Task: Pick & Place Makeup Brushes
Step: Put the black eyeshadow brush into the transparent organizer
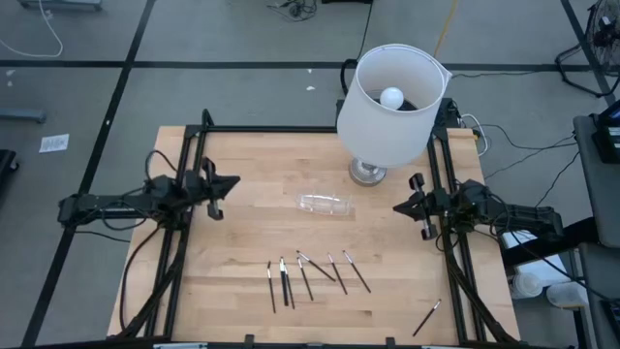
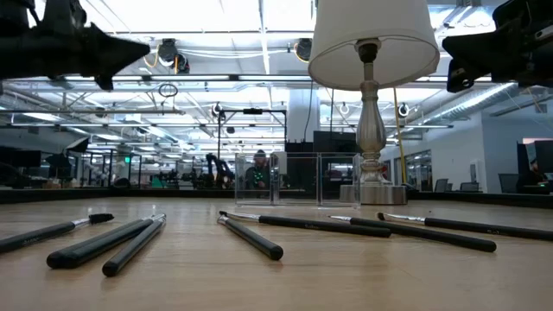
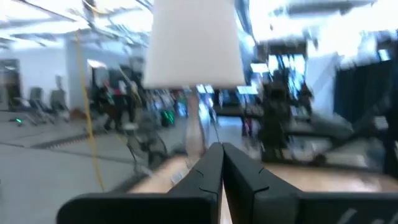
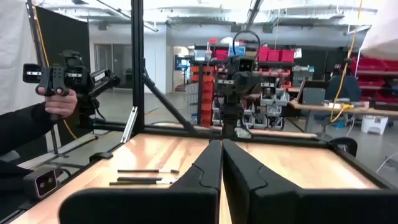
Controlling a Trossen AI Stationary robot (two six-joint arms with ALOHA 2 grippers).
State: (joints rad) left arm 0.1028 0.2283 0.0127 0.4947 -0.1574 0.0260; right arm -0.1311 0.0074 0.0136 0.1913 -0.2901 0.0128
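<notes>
Wooden surface [image 1: 232,262] carrying eight makeup brushes [image 1: 308,275], one lamp [image 1: 389,97]; left gripper [image 1: 231,181], right gripper [image 1: 399,207] both closed, empty.

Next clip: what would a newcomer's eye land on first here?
Most likely the white-shaded lamp standing at the table's far edge, right of centre. Next, the row of thin dark makeup brushes lying near the front edge, with one stray brush off at the front right corner, and a clear container on its side mid-table. The left gripper and right gripper hang shut at either side.
</notes>
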